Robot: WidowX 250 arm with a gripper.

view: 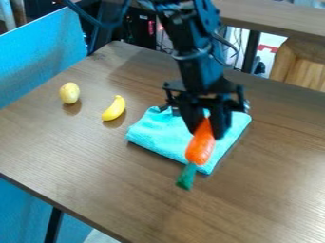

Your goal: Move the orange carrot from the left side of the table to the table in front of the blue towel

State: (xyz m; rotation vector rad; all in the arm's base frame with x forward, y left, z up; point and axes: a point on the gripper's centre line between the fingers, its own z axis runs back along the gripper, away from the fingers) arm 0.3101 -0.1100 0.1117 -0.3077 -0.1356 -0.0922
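my gripper (pixel 205 129) hangs down over the middle of the table (pixel 82 156), clamped on a toy carrot (pixel 200 144). i have the carrot by its orange end, one finger on each side, and it slants down and toward the camera, with its green end (pixel 186 177) lowest in view. behind and around it i see a folded turquoise cloth (pixel 158 134) lying on the brown wood; the green end shows past the cloth's near edge. i cannot tell whether the carrot touches the cloth or hangs just above it.

to the left of the cloth in view, near it but apart, a small yellow banana (pixel 114 108) lies on the table. farther left, well apart from my gripper, is a pale yellow, rounded thing (pixel 70 93), with the banana between it and the cloth. along the left side of the table runs a bright blue panel (pixel 39 53)
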